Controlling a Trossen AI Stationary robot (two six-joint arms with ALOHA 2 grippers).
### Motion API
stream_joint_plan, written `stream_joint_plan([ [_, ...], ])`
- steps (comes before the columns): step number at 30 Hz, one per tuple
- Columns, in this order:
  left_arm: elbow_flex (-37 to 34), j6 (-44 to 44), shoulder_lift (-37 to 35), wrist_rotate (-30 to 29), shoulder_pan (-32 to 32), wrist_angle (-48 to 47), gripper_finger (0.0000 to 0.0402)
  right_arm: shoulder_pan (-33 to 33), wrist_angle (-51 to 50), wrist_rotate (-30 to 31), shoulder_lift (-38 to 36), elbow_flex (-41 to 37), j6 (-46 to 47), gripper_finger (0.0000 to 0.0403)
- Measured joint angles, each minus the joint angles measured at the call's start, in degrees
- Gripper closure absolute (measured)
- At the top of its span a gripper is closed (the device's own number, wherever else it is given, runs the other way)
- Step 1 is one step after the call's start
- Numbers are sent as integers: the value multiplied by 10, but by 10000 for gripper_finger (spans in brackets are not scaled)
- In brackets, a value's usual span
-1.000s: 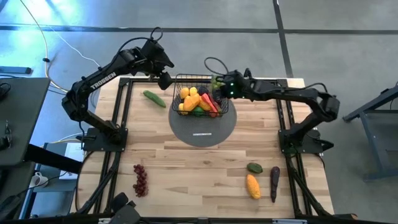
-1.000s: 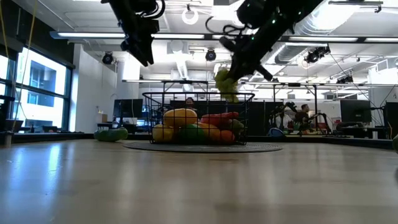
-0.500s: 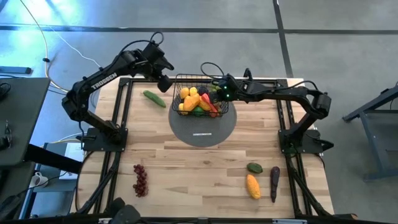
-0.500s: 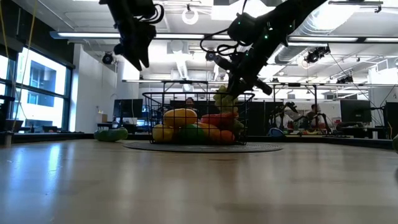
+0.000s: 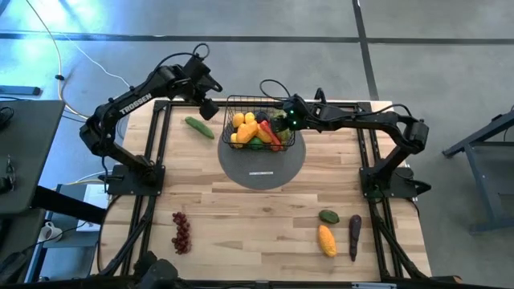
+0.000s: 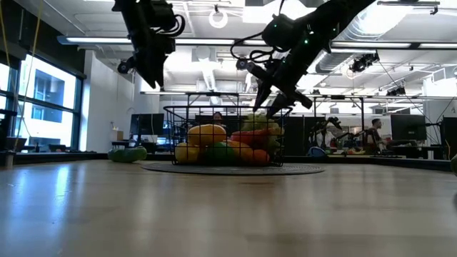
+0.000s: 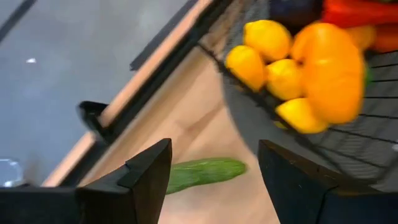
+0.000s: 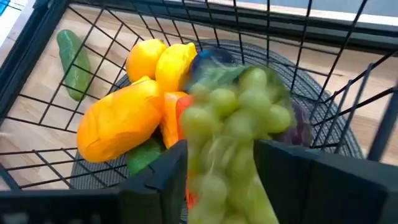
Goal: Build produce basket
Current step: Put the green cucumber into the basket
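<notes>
The black wire basket [image 5: 241, 99] stands on the round grey mat [image 5: 261, 167] and holds lemons, an orange mango [image 8: 121, 121] and red pieces. My right gripper [image 5: 283, 119] hangs over the basket's far right part, open. A bunch of green grapes [image 8: 239, 124] shows blurred between and below its spread fingers, down on the pile in the low view [image 6: 263, 123]. My left gripper [image 5: 207, 106] is open and empty, raised left of the basket, above the cucumber [image 7: 202, 173], which lies on the table.
Red grapes [image 5: 182, 231] lie at the near left. A mango [image 5: 326, 239], a dark eggplant [image 5: 354, 231] and a green piece [image 5: 328, 216] lie at the near right. The cucumber [image 5: 199, 127] lies left of the basket. Bare wood lies in the middle near part.
My right gripper has carried the green grapes down over the basket, then opened; the grapes have dropped from its fingers onto the pile. My left gripper has moved a little toward the table's left edge, away from the basket.
</notes>
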Motion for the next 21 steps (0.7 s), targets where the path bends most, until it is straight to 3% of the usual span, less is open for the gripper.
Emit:
stream_joint_plan([
  [9,0,63,0,7,60,-16,174,-6,1,-3,-52,0,-1,213],
  [21,0,324,0,6,72,-23,174,-14,0,0,-102,0,-40,212],
])
